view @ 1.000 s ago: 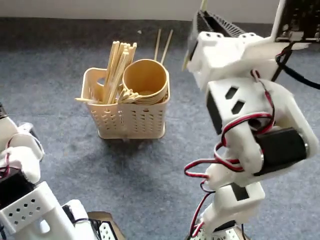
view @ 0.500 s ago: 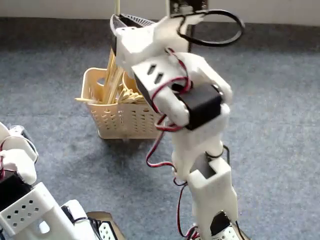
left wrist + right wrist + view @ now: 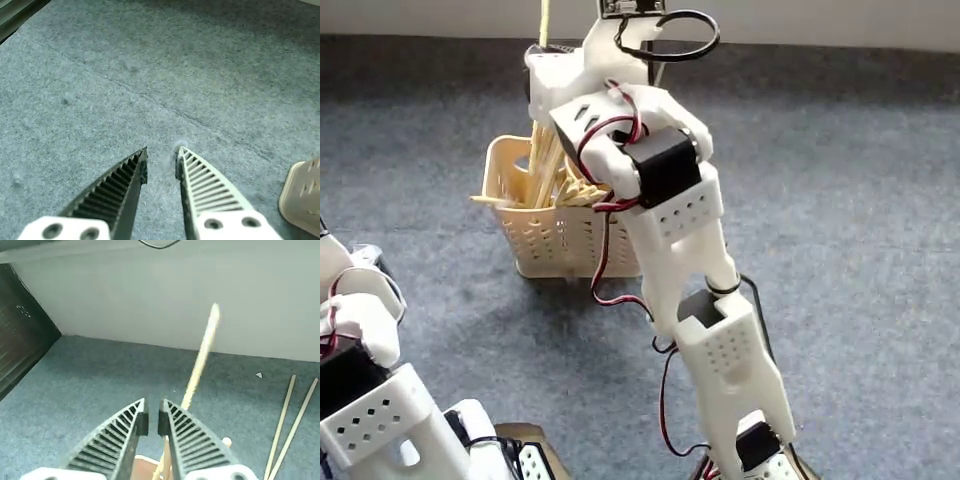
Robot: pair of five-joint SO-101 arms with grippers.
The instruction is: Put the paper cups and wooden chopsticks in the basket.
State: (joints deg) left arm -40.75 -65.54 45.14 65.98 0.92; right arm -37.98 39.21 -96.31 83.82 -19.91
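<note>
Now that my right pincer point(image 3: 151, 412) has swung from well beside the basket point(image 3: 520, 235) to just above it, I am letting go of one chopstick point(image 3: 200, 360) over the basket. Release has already begun, I judge. Two more chopsticks point(image 3: 280, 425) lie beyond the basket.

Grey carpet point(image 3: 840, 200), pale wall point(image 3: 150, 300) behind, dark panel point(image 3: 20, 335) at one side.

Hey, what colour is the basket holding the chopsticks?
Pale cream, with rows of small holes; the basket shows best in the high view.
</note>
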